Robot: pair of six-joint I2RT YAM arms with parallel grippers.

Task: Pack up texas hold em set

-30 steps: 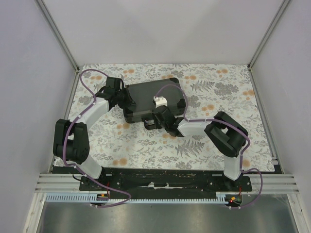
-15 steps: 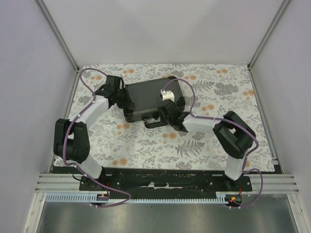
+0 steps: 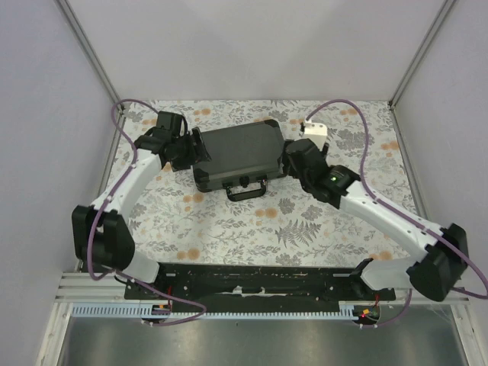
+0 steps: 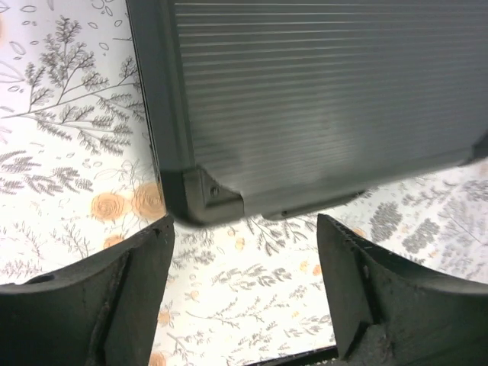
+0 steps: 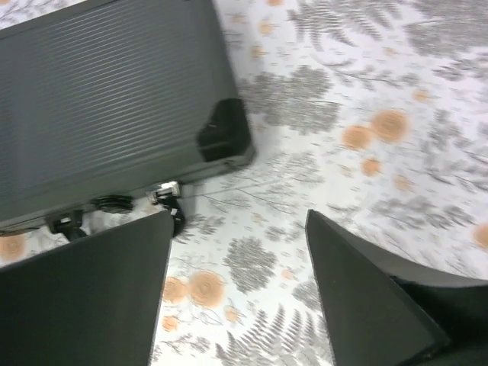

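The texas hold em set shows only as a black ribbed case, lid down and lying flat on the floral cloth, its handle toward the arms. Chips, cards and buttons are hidden. My left gripper stands open just off the case's left end. In the left wrist view a case corner lies ahead of the open left gripper, nothing between the fingers. My right gripper is open beside the case's right end. The right wrist view shows the case, its latch and the empty right gripper.
A floral cloth covers the table. Pale enclosure walls and metal posts close in the back and both sides. The right arm's purple cable with a white connector loops above the case's right end.
Both grippers have opened. The right arm left the case's front edge near the handle and swung out to its right end. The left gripper drew slightly back to the left.
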